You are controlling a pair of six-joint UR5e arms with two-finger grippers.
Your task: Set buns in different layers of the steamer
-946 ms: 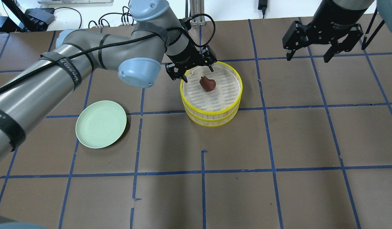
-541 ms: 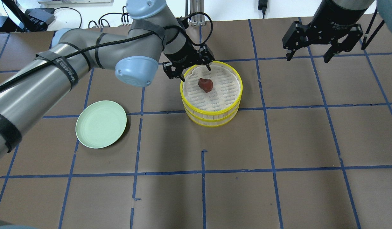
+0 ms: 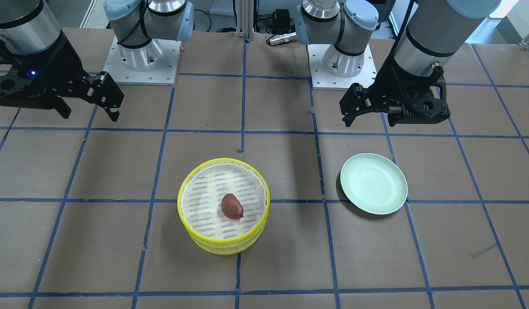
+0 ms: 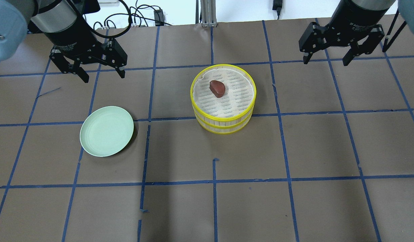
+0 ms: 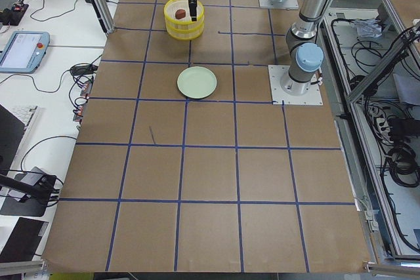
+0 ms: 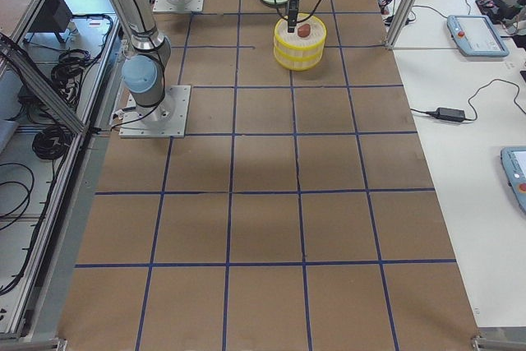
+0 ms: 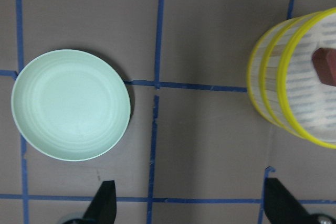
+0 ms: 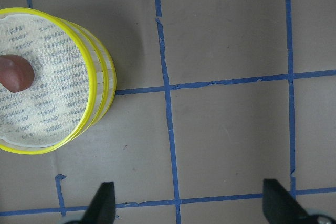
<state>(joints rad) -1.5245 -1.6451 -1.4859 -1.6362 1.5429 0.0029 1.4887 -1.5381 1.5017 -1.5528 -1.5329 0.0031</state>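
Note:
Two yellow-rimmed steamer layers (image 4: 239, 101) stand stacked at mid-table, also shown in the front view (image 3: 196, 206). The glossy reddish-brown bun (image 4: 217, 88) lies on the top layer's mesh, also seen in the front view (image 3: 232, 206). The white bun is hidden. My left gripper (image 4: 102, 76) is open and empty, hovering back-left, far from the steamer and behind the plate. My right gripper (image 4: 325, 61) is open and empty at the back right. The left wrist view shows the steamer's wall (image 7: 268, 93) and the bun (image 7: 326, 66); the right wrist view shows the steamer (image 8: 100, 77) and bun (image 8: 16, 73).
An empty pale green plate (image 4: 107, 131) lies left of the steamer, also in the front view (image 3: 373, 183) and the left wrist view (image 7: 71, 104). The brown table has blue tape grid lines. Cables lie along the back edge.
My left gripper has drawn back from the steamer's back-left rim to the far back left. The reddish-brown bun stays on the top layer. The right arm has not moved.

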